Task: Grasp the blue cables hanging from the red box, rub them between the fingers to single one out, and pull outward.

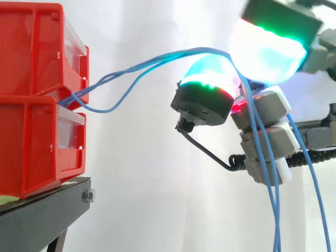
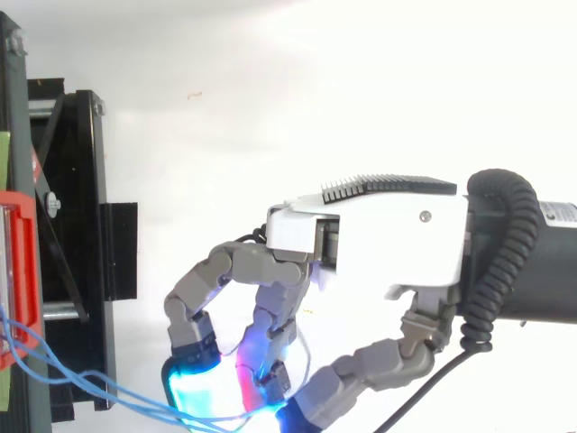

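Two red bins sit stacked on a black stand (image 1: pixel 42 215) at the left of the side view, the upper red bin (image 1: pixel 37 47) resting directly on the lower red bin (image 1: pixel 31 147), with a white curtain (image 1: pixel 136 173) behind them. The blue cables (image 1: pixel 168 54) come out at the front of the bins, about where the two meet. One strand sags in a shallow loop just beside the bins, then all of them climb to the right, well clear of the stand. There they arch over into the hand (image 2: pixel 379 234), which reaches in from the right with its fingers and thumb curled inward. The glowing fingertips (image 1: pixel 207 79), cyan and green with a patch of red, close on the cables and pinch them. Past the pinch, the strands fall steeply down in front of the hand to the bottom edge of the side view.
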Action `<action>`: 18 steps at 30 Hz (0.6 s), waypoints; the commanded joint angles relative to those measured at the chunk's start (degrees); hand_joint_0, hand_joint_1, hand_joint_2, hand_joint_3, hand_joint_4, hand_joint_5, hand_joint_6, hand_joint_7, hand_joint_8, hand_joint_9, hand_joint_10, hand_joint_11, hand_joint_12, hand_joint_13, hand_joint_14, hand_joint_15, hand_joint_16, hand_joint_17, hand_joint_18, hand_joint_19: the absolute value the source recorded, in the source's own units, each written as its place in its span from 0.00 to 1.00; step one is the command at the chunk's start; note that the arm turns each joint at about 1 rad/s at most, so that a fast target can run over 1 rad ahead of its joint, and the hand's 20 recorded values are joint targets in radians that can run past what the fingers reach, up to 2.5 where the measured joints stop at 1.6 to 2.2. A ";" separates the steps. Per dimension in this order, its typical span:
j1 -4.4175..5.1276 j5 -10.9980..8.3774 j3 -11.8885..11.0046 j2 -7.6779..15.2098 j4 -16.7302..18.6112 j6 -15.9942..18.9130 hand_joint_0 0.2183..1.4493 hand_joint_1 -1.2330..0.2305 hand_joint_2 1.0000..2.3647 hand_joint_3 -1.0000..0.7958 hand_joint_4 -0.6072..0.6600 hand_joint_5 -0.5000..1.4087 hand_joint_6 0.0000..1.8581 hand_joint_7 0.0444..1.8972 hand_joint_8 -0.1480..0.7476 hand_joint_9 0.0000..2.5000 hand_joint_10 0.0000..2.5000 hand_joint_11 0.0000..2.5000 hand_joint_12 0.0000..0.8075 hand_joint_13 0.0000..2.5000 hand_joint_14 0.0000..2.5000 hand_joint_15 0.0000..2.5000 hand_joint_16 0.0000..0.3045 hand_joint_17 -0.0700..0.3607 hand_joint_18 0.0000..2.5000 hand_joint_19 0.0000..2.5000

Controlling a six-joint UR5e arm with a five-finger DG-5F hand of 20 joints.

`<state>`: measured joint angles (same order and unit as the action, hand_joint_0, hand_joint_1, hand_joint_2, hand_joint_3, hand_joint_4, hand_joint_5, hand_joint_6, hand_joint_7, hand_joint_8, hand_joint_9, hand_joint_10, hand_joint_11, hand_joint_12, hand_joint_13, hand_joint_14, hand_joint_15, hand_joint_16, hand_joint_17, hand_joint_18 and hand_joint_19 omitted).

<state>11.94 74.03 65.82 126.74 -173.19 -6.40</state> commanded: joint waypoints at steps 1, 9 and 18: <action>0.11 -0.02 0.01 0.00 -0.04 0.24 0.42 0.13 0.00 0.28 0.52 0.20 0.52 0.53 0.56 0.49 0.01 0.34 0.47 0.49 0.01 0.31 0.16 0.42 0.43 0.26; 0.11 -0.02 0.01 0.08 -0.04 0.24 0.23 0.21 0.00 0.28 0.58 0.21 0.51 0.51 0.60 0.51 0.01 0.33 0.52 0.50 0.01 0.31 0.18 0.45 0.45 0.26; 0.11 -0.02 0.01 0.00 -0.04 0.24 0.28 0.38 0.00 0.28 0.58 0.22 0.49 0.56 0.60 0.53 0.01 0.32 0.50 0.51 0.01 0.31 0.17 0.44 0.44 0.29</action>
<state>12.04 74.00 65.83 126.76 -173.23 -6.15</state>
